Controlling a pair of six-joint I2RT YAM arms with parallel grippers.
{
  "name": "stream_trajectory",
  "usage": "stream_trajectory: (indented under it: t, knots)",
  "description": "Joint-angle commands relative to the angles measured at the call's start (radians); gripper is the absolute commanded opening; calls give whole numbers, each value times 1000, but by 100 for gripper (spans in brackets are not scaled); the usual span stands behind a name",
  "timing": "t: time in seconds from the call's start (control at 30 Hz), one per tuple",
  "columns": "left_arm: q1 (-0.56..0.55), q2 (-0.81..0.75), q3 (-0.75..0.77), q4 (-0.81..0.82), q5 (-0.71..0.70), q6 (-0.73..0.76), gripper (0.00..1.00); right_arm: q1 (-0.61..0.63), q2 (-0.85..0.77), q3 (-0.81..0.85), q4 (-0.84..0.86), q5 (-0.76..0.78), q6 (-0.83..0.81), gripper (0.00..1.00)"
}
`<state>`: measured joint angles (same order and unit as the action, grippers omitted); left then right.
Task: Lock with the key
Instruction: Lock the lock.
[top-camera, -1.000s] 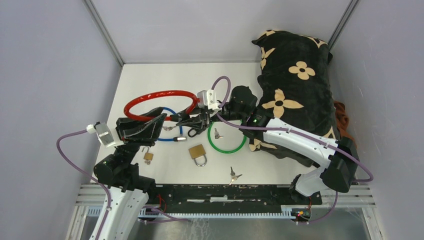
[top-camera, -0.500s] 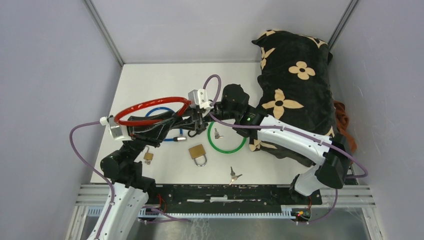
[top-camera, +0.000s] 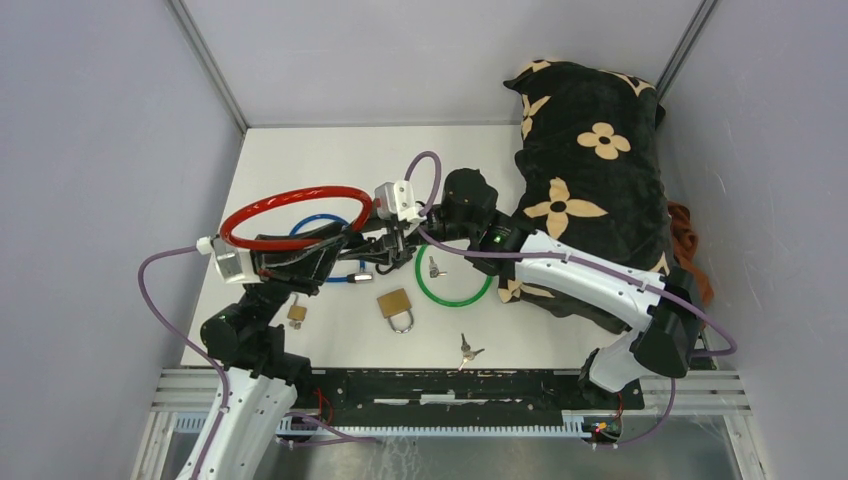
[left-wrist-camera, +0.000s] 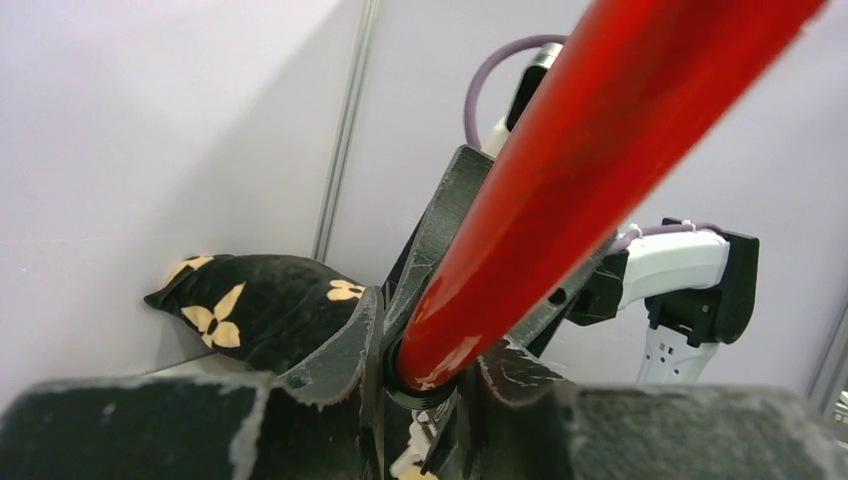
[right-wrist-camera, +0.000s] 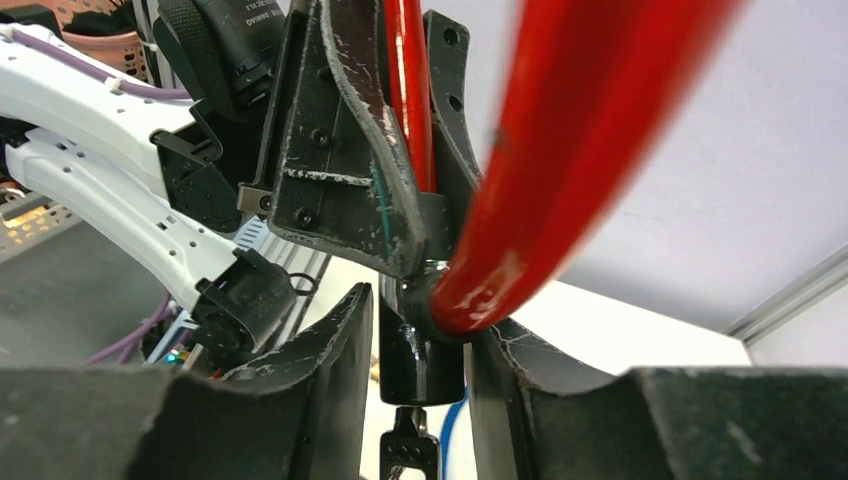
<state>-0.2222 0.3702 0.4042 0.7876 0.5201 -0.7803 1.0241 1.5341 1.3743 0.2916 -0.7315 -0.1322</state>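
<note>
The red cable lock (top-camera: 290, 205) is held up off the table between both arms. My left gripper (top-camera: 345, 240) is shut on its cable end; in the left wrist view the red cable (left-wrist-camera: 560, 180) runs into a black collar between the left gripper's jaws (left-wrist-camera: 430, 375). My right gripper (top-camera: 395, 240) is opening slightly around the lock's black barrel (right-wrist-camera: 430, 365), with only thin gaps at the fingers (right-wrist-camera: 330, 360). A black-headed key (right-wrist-camera: 408, 450) sticks out of the barrel's bottom end.
On the table lie a blue cable lock (top-camera: 325, 222), a green cable lock (top-camera: 455, 288) with keys (top-camera: 433, 267) inside it, a brass padlock (top-camera: 397, 305), a small padlock (top-camera: 296, 313) and loose keys (top-camera: 468, 350). A black flowered cushion (top-camera: 590, 170) fills the right side.
Both grippers have kept the red cable lock up off the table and moved only slightly. Almost no movement in the last half second.
</note>
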Motion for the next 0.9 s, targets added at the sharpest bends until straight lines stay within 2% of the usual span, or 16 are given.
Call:
stream_trajectory:
  t: [0.0,0.13,0.27,0.47,0.57,0.6,0.63,0.87]
  knots:
    - [-1,-18,33,65,-85,-29,2,7,-60,8,7,12,-47,48]
    - [6,-20,49,94,-96,-33,2,-6,-91,-17,-41,15,-98,67]
    - [12,-30,52,91,-90,-28,2,-63,-146,-61,-94,-23,-97,72]
    - [17,-41,45,95,-69,-25,2,-146,-178,-70,-173,-114,-17,67]
    - [21,-38,43,90,-70,-29,2,-147,-161,-64,-126,-126,58,61]
    - [25,-37,46,83,-71,-34,2,-144,-129,-66,-40,-150,160,58]
    - [24,-37,47,81,-70,-34,2,-140,-118,-66,-9,-161,185,57]
    - [30,-37,47,80,-69,-36,2,-103,-59,-15,17,-178,211,54]
